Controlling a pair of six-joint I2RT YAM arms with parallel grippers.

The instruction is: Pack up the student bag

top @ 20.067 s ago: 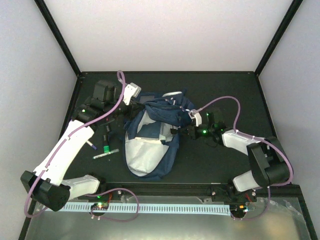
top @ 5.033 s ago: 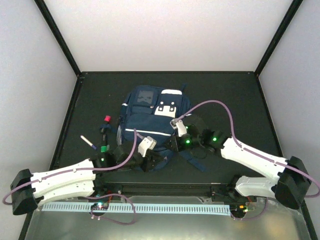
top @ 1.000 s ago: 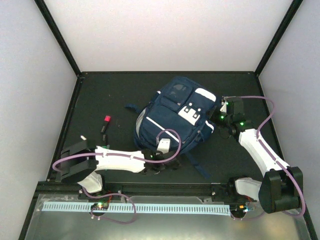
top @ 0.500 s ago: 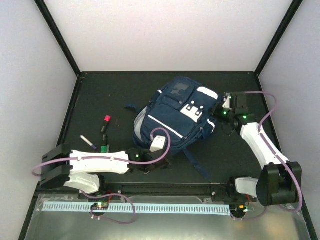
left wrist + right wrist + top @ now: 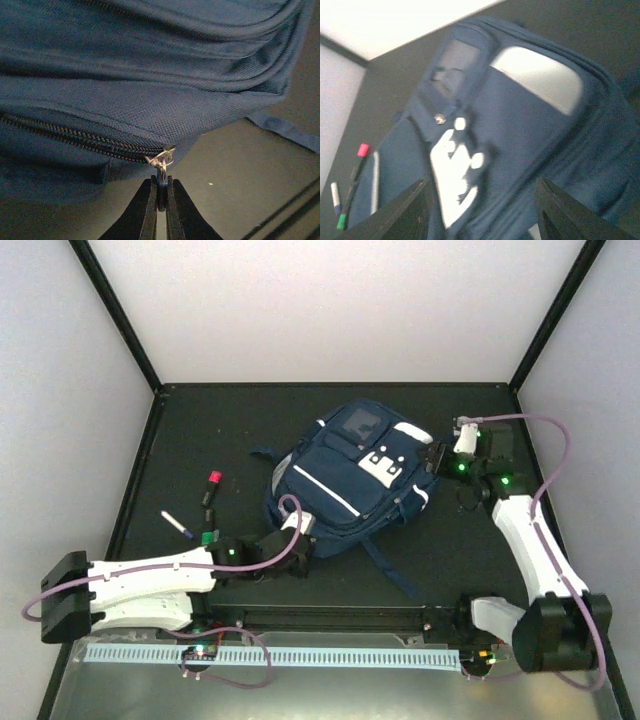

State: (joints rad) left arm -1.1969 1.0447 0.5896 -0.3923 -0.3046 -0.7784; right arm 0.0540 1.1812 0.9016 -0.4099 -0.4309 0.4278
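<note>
3 pale walls (image 5: pixel 330 310), black tabletop (image 5: pixel 230 425); left fingers (image 5: pixel 144 212) pinch student bag (image 5: pixel 350 480) zipper pull (image 5: pixel 161 161); right fingers (image 5: pixel 405 212) spread

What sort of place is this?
Probably a lab robot cell: a black table boxed in by plain white panels, two arms bolted at its near edge, a bag and markers laid out.
</note>
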